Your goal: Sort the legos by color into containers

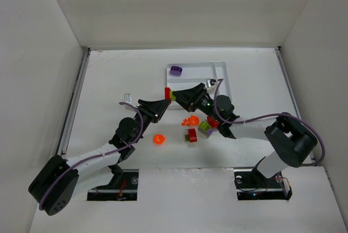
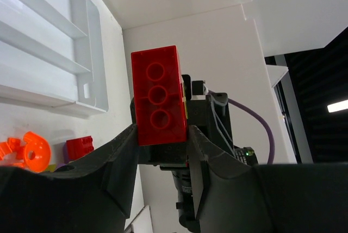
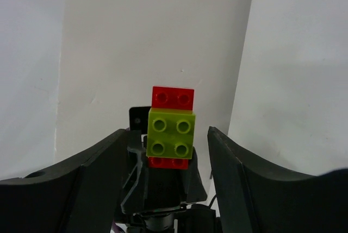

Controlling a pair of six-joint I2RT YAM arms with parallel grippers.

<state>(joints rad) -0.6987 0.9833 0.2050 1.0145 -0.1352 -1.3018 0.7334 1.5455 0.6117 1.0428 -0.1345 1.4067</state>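
My left gripper [image 1: 161, 104] is shut on a long red brick [image 2: 159, 96] and holds it above the table, near the white tray's [image 1: 231, 83] near-left corner. A lime green brick [image 3: 171, 133] is stuck on that red brick [image 3: 173, 97]. My right gripper [image 1: 184, 96] faces it, open, with its fingers [image 3: 100, 162] on either side of the green brick and a gap on both sides. A purple brick [image 1: 175, 70] lies in the tray. Loose orange pieces [image 1: 190, 120], an orange round piece [image 1: 158, 139], a red brick [image 1: 192, 135] and a lime-and-purple stack [image 1: 205, 127] lie on the table.
The tray's slots [image 2: 54, 43] show at the upper left of the left wrist view, with an orange piece [image 2: 32, 151] and a red brick [image 2: 79, 148] below them. A small grey camera is mounted on the left wrist. White walls enclose the table.
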